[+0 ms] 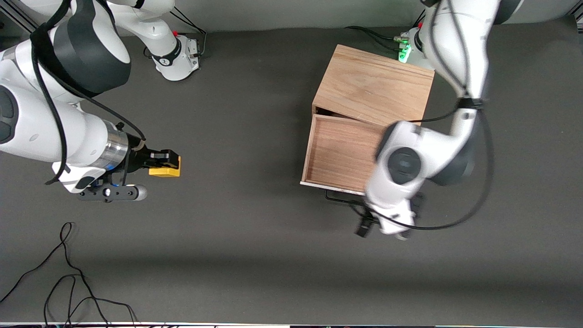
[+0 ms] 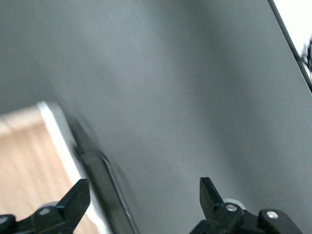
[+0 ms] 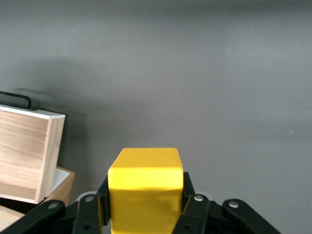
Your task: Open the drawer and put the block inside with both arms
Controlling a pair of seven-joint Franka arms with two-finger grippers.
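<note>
The drawer (image 1: 339, 152) stands pulled out of the cabinet (image 1: 373, 84) toward the front camera, its wooden floor exposed and its white front panel forming the edge nearest that camera; the long black bar handle (image 1: 339, 197) runs along that panel. The drawer's side wall toward the right arm's end of the table is fully visible, while the corner toward the left arm's end is covered by the left arm. The left gripper (image 2: 141, 195) hangs just outside the front panel, over the mat beside the handle, with its fingers spread apart and touching nothing. The right gripper (image 1: 165, 160) is clamped on the block (image 1: 165, 169), whose yellow faces sit squarely between the two black fingers (image 3: 192, 195); it is held over open mat toward the right arm's end of the table, well apart from the drawer. A wide strip of bare dark grey mat (image 1: 246, 136) lies between the block and the drawer. A loose black cable (image 1: 68, 282) trails across the mat close to the front camera. The wall at the table's top edge is plain grey.
</note>
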